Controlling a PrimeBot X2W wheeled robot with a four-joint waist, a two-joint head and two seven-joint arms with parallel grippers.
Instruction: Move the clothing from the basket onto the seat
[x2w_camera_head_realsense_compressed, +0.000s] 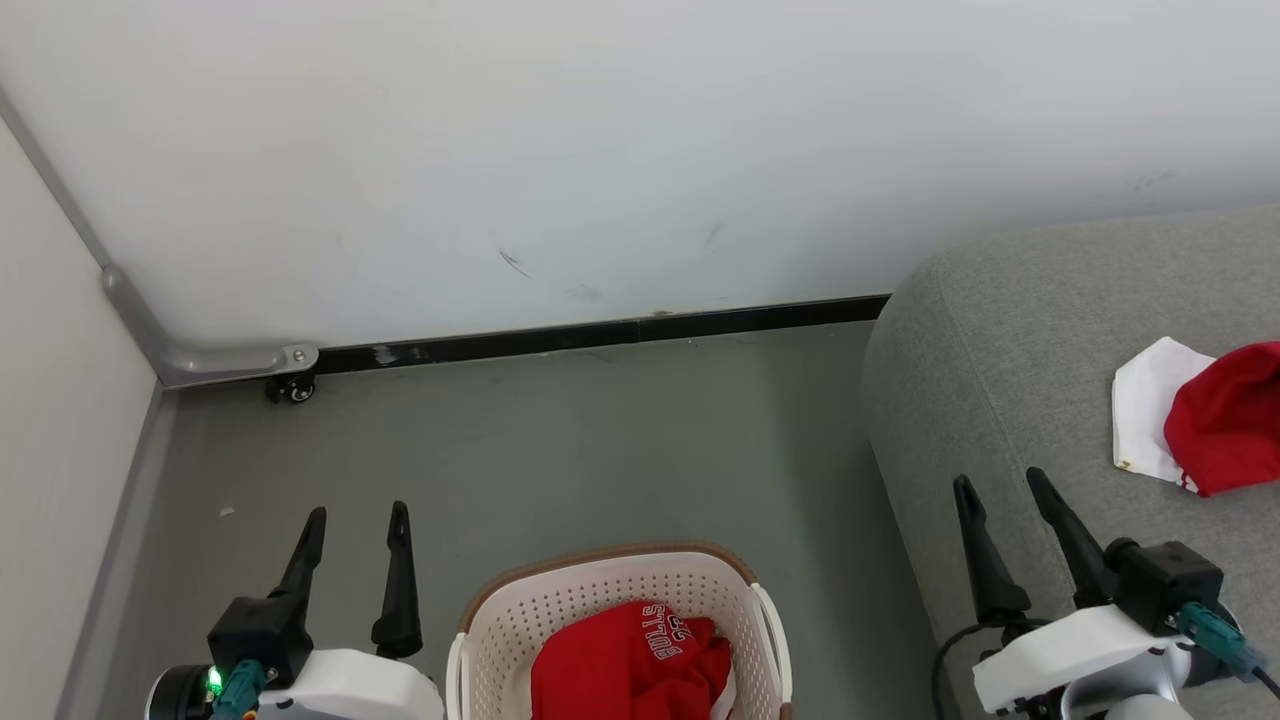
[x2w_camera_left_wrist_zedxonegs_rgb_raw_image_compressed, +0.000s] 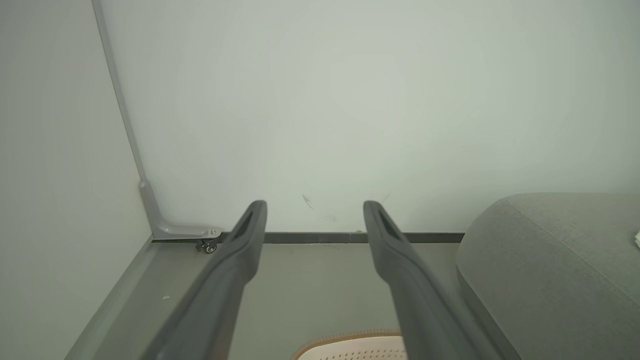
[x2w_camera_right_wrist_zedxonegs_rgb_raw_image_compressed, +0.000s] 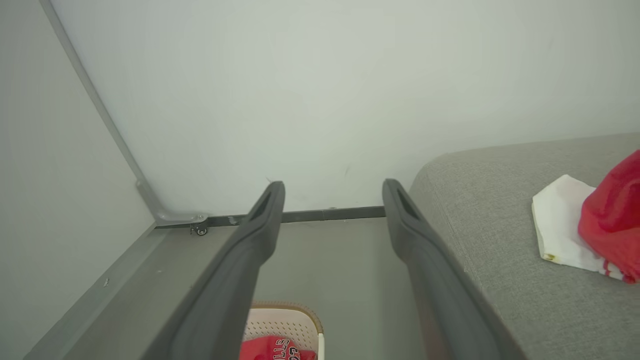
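**Head view**
- The left end effector (x2w_camera_head_realsense_compressed: 358, 510) is at lower left. Its fingers are spread wide with nothing between them, and it hangs over the floor (x2w_camera_head_realsense_compressed: 560, 450) just left of the basket (x2w_camera_head_realsense_compressed: 600, 562).
- The right end effector (x2w_camera_head_realsense_compressed: 999, 478) is at lower right, equally wide and empty, over the left edge of the seat (x2w_camera_head_realsense_compressed: 1010, 330).
- A red jersey (x2w_camera_head_realsense_compressed: 630, 660) lies bunched inside the basket with its lettering facing up. This is the clothing you have yet to move.
- A red garment (x2w_camera_head_realsense_compressed: 1230, 415) lies on a white piece (x2w_camera_head_realsense_compressed: 1145, 405) on the seat, at the frame's right edge.
- The step in hand appears to be the reach into the basket.
  - Bring one end effector down over the jersey's highest fold, keeping its fingers off the brown rim and the perforated wall.
  - Close on a thick bunch of cloth.
  - Lift it above the rim before you swing towards the seat.

**Left wrist view**
- Two dark fingers stand well apart and point at the wall.
- A sliver of the basket rim shows at the bottom edge, and the seat's rounded corner is at right.

**Right wrist view**
- The fingers are wide apart, with nothing held.
- A corner of the basket with the jersey sits at the bottom.
- The seat is at right and carries the red garment and the white piece.

**Hidden or unclear**
- The head view cuts off the basket's near half, so you cannot tell how many pieces lie under the jersey.
- The red garment runs out of frame.
- You cannot tell whether the white piece is a separate item or a lining.
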